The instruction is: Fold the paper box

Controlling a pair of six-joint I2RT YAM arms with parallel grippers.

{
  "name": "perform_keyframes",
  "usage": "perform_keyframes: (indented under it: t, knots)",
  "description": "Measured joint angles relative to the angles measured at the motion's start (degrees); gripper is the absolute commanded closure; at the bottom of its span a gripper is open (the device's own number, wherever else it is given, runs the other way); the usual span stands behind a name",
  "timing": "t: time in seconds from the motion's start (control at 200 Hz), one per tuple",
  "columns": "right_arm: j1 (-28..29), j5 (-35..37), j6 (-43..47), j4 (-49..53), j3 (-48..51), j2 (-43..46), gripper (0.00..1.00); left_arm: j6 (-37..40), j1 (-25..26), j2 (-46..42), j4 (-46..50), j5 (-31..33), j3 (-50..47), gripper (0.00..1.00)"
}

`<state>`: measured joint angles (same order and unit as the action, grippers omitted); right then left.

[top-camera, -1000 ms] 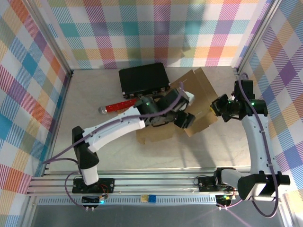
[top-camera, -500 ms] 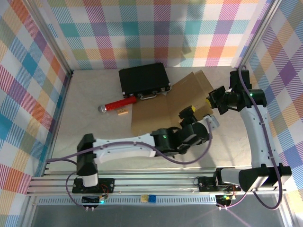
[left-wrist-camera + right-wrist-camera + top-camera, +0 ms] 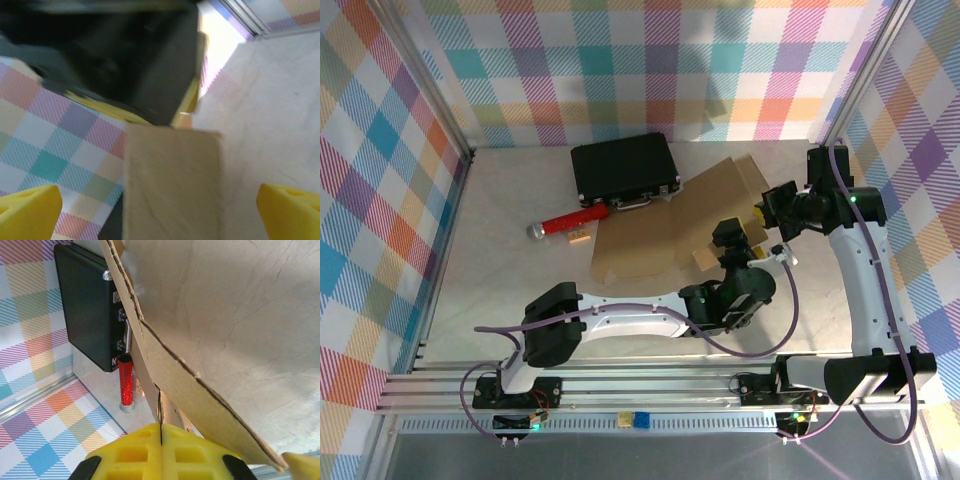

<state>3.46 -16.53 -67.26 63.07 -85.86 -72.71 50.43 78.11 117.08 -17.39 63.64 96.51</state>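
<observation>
While pinching paper box (image 3: 650, 230) edge tight with right gripper (image 3: 160, 440), slide wide-open, empty left gripper (image 3: 160, 210) around flap (image 3: 172, 185) at bottom middle, close softly, lift slow.

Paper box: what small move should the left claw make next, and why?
Probably the left claw should ease forward and shut on the flap of the paper box. Its yellow fingers stand wide open with that flap between them, apart from both, while the right claw is shut on the box's edge and holds it.
</observation>
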Motion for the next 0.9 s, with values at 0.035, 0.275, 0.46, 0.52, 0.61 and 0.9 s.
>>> perform_keyframes:
  t: [0.035,0.275,0.46,0.52,0.61,0.9]
  knots:
    - [0.00,0.00,-0.04,0.11,0.00,0.00,1.00,1.75,-0.15,0.00,-1.90,0.42,0.00,0.00]
    - [0.00,-0.83,-1.03,0.04,0.00,0.00,1.00,6.91,-0.98,0.70,-6.62,1.92,0.00,0.15]
    - [0.00,-1.31,-1.55,-0.02,0.00,0.00,1.00,6.32,-1.05,1.53,-5.38,2.10,-0.42,0.92]
    - [0.00,-1.14,-1.55,0.04,0.00,0.00,1.00,7.23,-1.03,1.55,-6.88,2.84,-1.29,0.95]
    - [0.00,-1.05,-1.57,0.02,0.02,-0.17,1.00,9.60,-1.01,1.53,-10.69,3.89,-2.19,0.99]
    - [0.00,-2.86,-1.55,-0.72,-0.22,-0.11,0.48,14.60,-0.98,1.53,-16.35,4.94,-3.45,1.00]
